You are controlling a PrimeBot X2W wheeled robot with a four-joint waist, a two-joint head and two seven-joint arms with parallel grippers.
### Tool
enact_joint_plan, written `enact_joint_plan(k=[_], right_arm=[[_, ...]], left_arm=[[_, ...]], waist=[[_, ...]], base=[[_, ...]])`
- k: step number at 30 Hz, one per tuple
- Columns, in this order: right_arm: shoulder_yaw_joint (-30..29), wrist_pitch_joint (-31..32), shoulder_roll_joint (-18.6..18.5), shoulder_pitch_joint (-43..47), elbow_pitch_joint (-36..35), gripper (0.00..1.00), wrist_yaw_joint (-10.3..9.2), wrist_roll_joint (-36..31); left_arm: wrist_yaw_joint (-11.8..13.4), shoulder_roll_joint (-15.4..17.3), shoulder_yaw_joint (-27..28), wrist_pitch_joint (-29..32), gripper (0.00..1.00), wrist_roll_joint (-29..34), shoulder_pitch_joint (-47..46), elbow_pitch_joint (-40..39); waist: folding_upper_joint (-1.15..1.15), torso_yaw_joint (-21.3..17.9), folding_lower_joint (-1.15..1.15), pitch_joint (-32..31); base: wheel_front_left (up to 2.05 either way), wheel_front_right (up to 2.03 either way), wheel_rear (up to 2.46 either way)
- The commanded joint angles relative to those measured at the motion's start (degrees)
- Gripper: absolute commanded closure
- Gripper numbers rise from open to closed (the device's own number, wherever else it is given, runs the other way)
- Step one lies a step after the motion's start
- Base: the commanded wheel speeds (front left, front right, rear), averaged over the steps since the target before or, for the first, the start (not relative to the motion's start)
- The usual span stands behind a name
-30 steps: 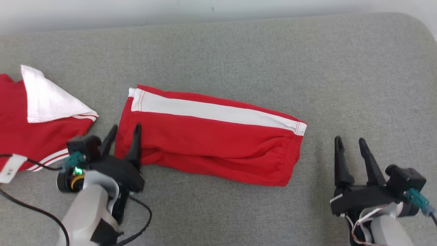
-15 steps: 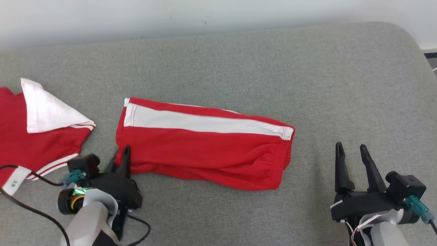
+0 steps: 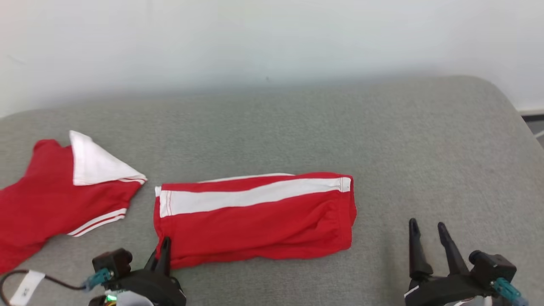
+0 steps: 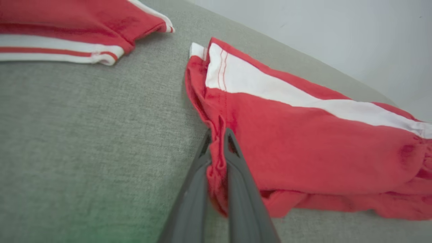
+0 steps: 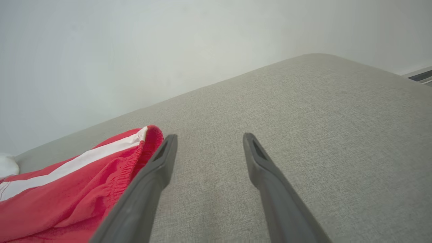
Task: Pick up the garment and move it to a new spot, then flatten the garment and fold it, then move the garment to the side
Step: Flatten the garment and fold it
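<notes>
Your left gripper (image 4: 218, 133) is clamped on the near left corner of the folded red shorts (image 3: 255, 221), which lie mid cushion (image 3: 382, 127), toward its front edge. Right gripper (image 3: 426, 227) is spread wide w/ nothing in it, just off the shorts' right end. Prob. the move aside: lift low, drag slow so the fold doesn't spill. White tag (image 3: 25, 290) by the shirt (image 3: 51, 204): print unreadable.

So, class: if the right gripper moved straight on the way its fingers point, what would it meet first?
Probably bare grey cushion, then the wall; the right gripper stands open, and the red shorts lie off to its side. Height is unclear.
</notes>
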Motion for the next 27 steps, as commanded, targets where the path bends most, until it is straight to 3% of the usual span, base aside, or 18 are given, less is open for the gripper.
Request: enact_joint_plan(k=[1,2,3,4,13,21,27], right_arm=[[0.69,-0.04,0.2,0.74,-0.02,0.0,0.04,0.47],[1.03,-0.04,0.21,0.84,-0.15,0.0,0.04,0.67],[1.48,-0.03,0.23,0.95,-0.06,0.0,0.04,0.83],[2.11,-0.04,0.31,0.9,0.1,0.0,0.04,0.98],[5.12,-0.03,1.16,-4.21,3.17,0.0,0.04,0.58],[-1.62,-0.03,2.33,-10.29,14.53,0.0,0.04,-2.99],[-2.37,-0.04,2.64,-12.55,19.27,0.0,0.04,-2.47]], left_arm=[[0.68,0.11,0.0,-0.01,1.0,0.25,2.13,-1.4],[1.11,0.15,0.2,-0.01,1.0,-0.16,3.26,-2.56],[1.53,0.15,0.23,-0.01,0.64,-0.04,4.19,-3.64],[1.87,0.09,0.3,-0.01,0.0,-0.15,4.86,-4.59],[3.17,0.08,-0.42,-0.02,0.0,2.82,8.77,-13.39],[3.35,0.07,-1.82,-0.03,0.0,3.84,9.56,-16.05],[3.69,0.06,-1.71,-0.03,0.0,4.99,9.1,-17.27]], waist=[[0.01,2.38,0.01,-2.05],[0.01,2.86,0.01,-2.01],[0.01,3.26,0.01,-1.98],[0.01,3.64,0.01,-1.83],[0.01,8.54,0.01,0.96],[0.01,13.43,0.01,4.4],[0.01,15.01,0.01,5.96]], base=[[0.0,0.0,0.0],[0.0,0.0,0.0],[0.0,0.0,0.0],[0.0,0.0,0.0],[0.0,0.0,0.0],[0.0,0.0,0.0],[0.0,0.0,0.0]])
